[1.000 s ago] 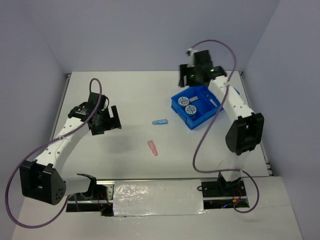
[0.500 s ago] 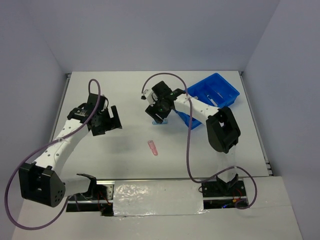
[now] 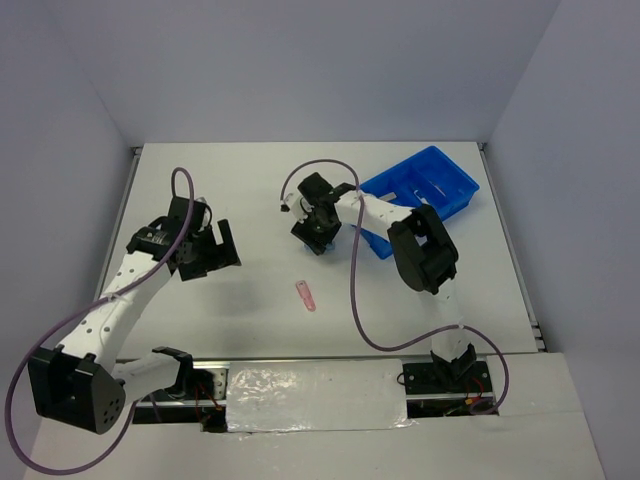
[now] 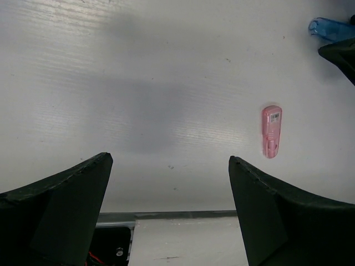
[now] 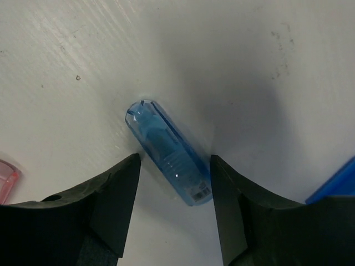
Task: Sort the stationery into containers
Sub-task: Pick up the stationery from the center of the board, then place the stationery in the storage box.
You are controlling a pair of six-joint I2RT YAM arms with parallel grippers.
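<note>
Table [image 3: 240,180]: one, white, walled on three sides.

Arms: two. The right arm reaches over the tray's near-left end. The left arm is well to the left of the tray.

Tray [image 3: 455,180]: one, bright blue, rectangular, with long compartments. In the top view its long axis runs from near-left to far-right. The contents are too small to identify.

Left gripper [image 4: 169,163]: well to the left of the tray, above bare table. Its jaws are spread wide and hold nothing.

Right gripper [image 5: 175,160]: just left of the tray's near-left end, low over the table. Its jaws are part-way apart, with one finger on each side of the blue slim piece [image 5: 166,147]. Whether the pads press on the piece cannot be told.

Slim pieces outside the tray: two.
- Blue slim piece: one, clear, lying flat on the table just left of the tray. In the right wrist view its long axis is diagonal, with the rounded end up-left and the labelled end down-right, between the fingers.
- Pink slim piece [image 3: 305,295]: one, lying flat, left of the tray and nearer the arm bases, apart from both grippers. Its long axis runs roughly far to near, tilted slightly.
</note>
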